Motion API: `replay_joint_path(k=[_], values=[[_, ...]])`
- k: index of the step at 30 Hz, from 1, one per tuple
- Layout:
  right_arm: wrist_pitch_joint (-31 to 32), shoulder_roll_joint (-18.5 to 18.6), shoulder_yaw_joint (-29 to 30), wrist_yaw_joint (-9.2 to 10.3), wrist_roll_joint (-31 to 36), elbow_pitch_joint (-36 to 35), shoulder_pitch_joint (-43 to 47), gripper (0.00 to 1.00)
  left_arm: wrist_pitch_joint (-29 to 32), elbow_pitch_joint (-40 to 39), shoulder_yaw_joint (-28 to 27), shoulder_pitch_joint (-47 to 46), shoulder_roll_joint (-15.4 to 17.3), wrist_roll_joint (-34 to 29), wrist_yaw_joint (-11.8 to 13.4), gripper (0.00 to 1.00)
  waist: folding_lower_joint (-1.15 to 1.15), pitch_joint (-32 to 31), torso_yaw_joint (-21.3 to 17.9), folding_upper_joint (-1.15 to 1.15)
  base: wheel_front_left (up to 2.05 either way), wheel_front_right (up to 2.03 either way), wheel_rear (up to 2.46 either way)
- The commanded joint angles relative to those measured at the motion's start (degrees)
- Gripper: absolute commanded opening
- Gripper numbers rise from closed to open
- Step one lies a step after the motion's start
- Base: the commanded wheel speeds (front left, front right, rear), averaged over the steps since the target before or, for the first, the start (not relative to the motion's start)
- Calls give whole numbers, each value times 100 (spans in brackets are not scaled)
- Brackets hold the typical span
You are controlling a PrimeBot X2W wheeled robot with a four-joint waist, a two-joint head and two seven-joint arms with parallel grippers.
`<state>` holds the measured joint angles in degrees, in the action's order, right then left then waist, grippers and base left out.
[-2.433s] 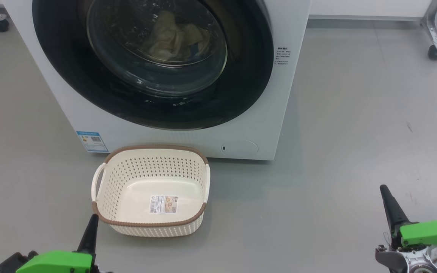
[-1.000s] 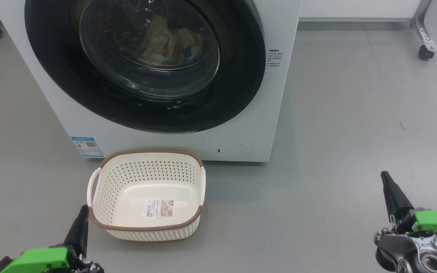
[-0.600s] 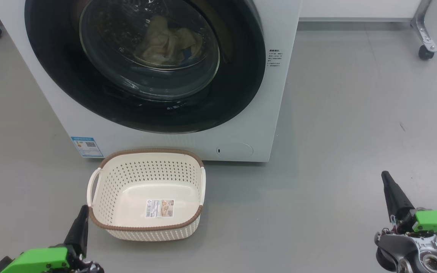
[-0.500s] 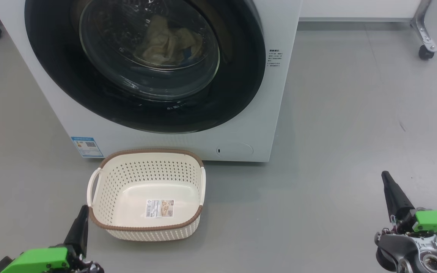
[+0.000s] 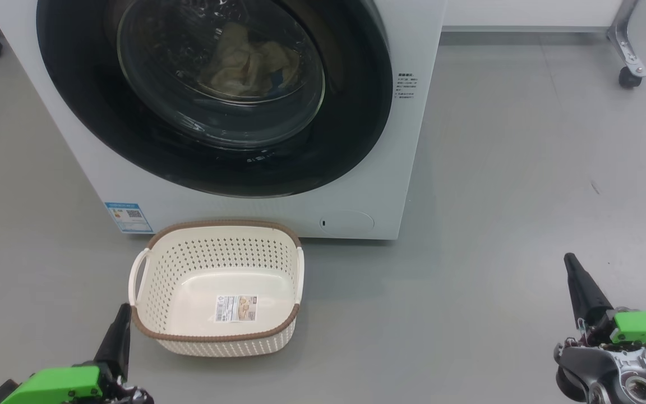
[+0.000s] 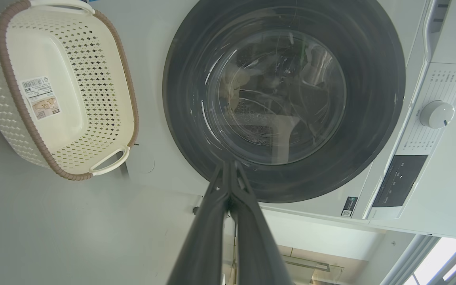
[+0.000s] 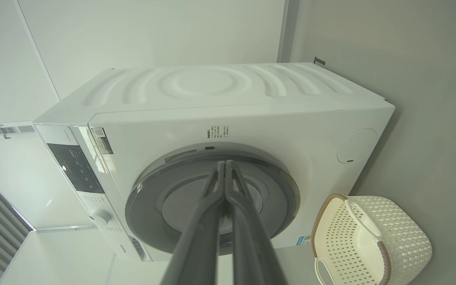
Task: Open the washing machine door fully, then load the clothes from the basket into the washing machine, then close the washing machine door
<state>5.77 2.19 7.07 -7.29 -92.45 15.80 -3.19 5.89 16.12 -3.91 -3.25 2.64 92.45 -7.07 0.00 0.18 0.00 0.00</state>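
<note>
While upright, basket (image 5: 227, 347) lengthwise left-right.

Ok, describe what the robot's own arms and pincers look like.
The left pincer and the right pincer are each two long, dark grey fingers tapering to narrow tips. Behind each sits a bright green plastic cover. By the right one's cover a round silver and black metal wrist joint shows, with thin wires beside it.

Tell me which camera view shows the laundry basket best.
The head view: the basket sits whole, seen from above, empty, its label sticker plain. The left wrist view has it sideways in a corner. The right wrist view cuts it off at the bottom edge.
</note>
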Motion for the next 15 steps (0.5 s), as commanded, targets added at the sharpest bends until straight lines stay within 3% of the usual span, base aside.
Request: replay_joint_path(k=[1,15], values=[[38,101,-96,-20,-6,-180,-295,0,35,-208,-231,-291,49,-3,-42,0,0,0,0,0,0,0,0],[45,95,-87,-20,2,-180,-296,0,41,-208,-238,-291,44,-9,-42,0,0,0,0,0,0,0,0]])
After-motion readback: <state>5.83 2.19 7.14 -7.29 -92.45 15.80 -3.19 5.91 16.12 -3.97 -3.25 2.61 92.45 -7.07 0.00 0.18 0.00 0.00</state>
